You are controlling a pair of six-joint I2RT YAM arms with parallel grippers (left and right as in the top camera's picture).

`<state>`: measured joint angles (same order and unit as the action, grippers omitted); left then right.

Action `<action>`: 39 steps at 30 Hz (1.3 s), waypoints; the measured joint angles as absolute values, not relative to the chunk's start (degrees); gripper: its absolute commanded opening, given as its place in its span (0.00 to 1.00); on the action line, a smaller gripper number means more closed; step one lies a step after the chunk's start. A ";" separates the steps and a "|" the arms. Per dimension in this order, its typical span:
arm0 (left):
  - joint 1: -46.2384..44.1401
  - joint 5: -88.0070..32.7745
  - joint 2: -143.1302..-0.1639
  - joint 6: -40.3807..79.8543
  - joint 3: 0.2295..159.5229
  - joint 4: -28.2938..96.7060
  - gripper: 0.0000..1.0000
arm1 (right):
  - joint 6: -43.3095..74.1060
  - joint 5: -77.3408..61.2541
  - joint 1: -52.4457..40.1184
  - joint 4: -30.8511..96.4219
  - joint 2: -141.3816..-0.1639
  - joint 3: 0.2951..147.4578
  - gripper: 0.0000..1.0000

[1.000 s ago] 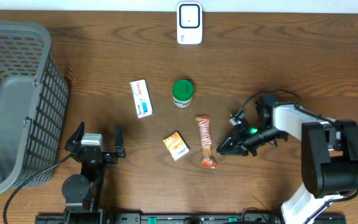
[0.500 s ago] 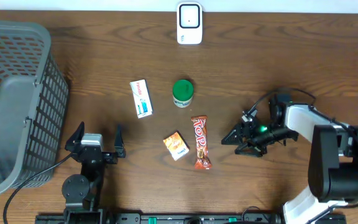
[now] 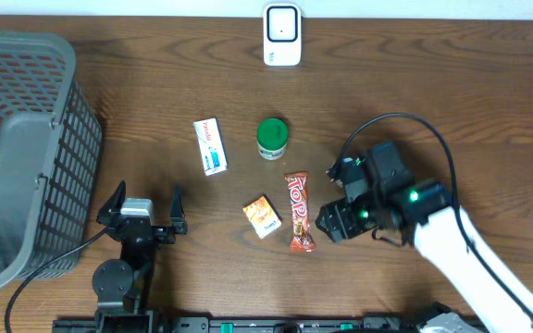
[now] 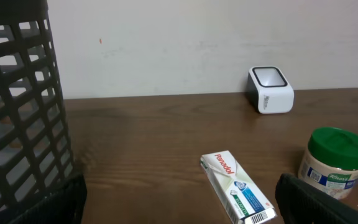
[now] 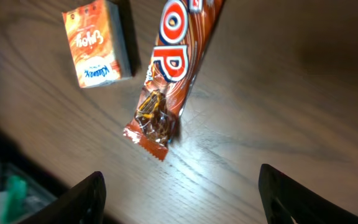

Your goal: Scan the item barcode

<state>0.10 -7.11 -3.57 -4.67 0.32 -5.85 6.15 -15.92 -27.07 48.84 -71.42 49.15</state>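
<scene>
Chocolate bar (image 3: pixel 301 213): lying flat on the table (image 3: pixel 433 92), printed side up, just beside the orange box (image 3: pixel 263 216). Right gripper (image 3: pixel 331 220): hovering near the bar, jaws standing wide apart, gripping nothing. Left gripper (image 3: pixel 147 196): sitting by the basket (image 3: pixel 74 139), jaws spread, empty. Scanner (image 3: pixel 282 34): standing well apart at the far edge

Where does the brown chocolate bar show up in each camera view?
Overhead: the chocolate bar lies lengthwise just below the picture's centre.
Left wrist: not in the picture.
Right wrist: the bar runs down from the top edge to mid-frame, slightly left of centre.
Shared landmark: the orange box lies just to its left in overhead, and again in the right wrist view; the left wrist view shows neither.
</scene>
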 measured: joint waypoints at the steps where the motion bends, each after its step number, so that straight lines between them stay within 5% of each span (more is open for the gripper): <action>1: 0.10 -7.11 -3.57 -4.67 0.32 -5.85 0.96 | 7.09 -12.49 -29.91 48.34 -69.38 48.56 0.77; 5: 0.10 -7.11 -3.57 -4.67 0.32 -5.85 0.96 | 9.30 -1.91 -39.42 46.65 -64.93 45.17 0.81; 8: 0.10 -7.11 -3.57 -4.67 0.32 -5.82 0.96 | 10.87 4.25 -45.63 45.60 -64.64 42.22 0.99; 19: 0.10 -7.11 -3.57 -4.67 0.32 -5.82 0.96 | 11.09 19.77 -61.17 40.16 -68.18 38.00 0.99; 39: 0.10 -7.11 -3.57 -4.67 0.32 -5.82 0.96 | 7.03 30.57 -69.93 33.23 -87.94 39.62 0.94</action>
